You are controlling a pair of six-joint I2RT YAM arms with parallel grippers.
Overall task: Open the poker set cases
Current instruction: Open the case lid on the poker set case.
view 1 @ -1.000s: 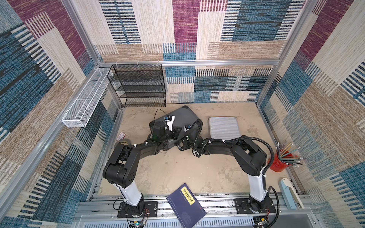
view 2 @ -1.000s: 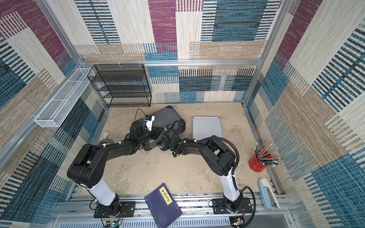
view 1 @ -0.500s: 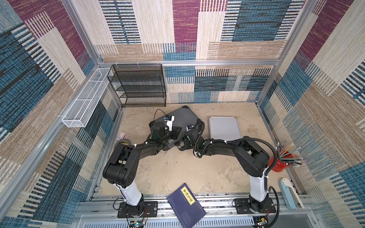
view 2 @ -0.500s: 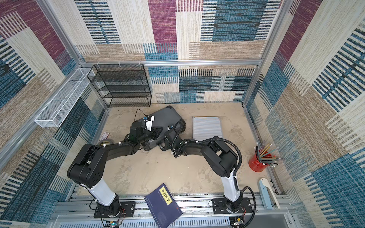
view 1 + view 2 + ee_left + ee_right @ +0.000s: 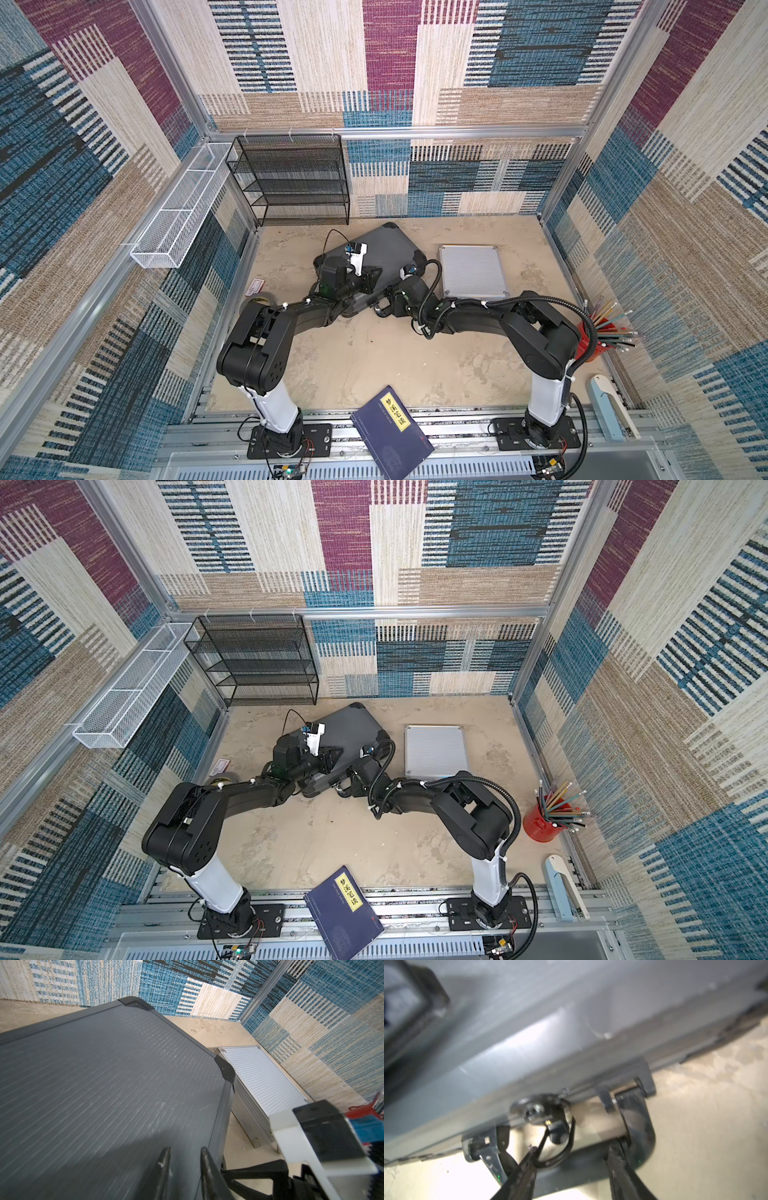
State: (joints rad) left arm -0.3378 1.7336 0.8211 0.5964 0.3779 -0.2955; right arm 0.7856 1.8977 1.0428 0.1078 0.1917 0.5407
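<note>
Grey case (image 5: 386,249) lies lid down on the counter (image 5: 374,365), under the left hand (image 5: 185,1150), whose fingers are narrowly parted and empty. Right hand (image 5: 571,1147) is spread at the case's handle (image 5: 641,1126); contact unclear. Silver case (image 5: 471,270) lies shut beside it.

Patchwork carpet walls (image 5: 390,62) w/ alu frame (image 5: 415,132), beige floor (image 5: 374,353), black mesh shelf (image 5: 291,183) & white wire basket (image 5: 178,212) back-left.

Top views: bright, even, sharp; straight lines bow at the edges.
Left wrist view: mostly crisp; soft shadow on the dark grey ribbed case (image 5: 108,1076) around the left pincer (image 5: 185,1152).
Right wrist view: blurred throughout; white glare on that case's side wall (image 5: 542,1030) beyond the left pincer.
</note>
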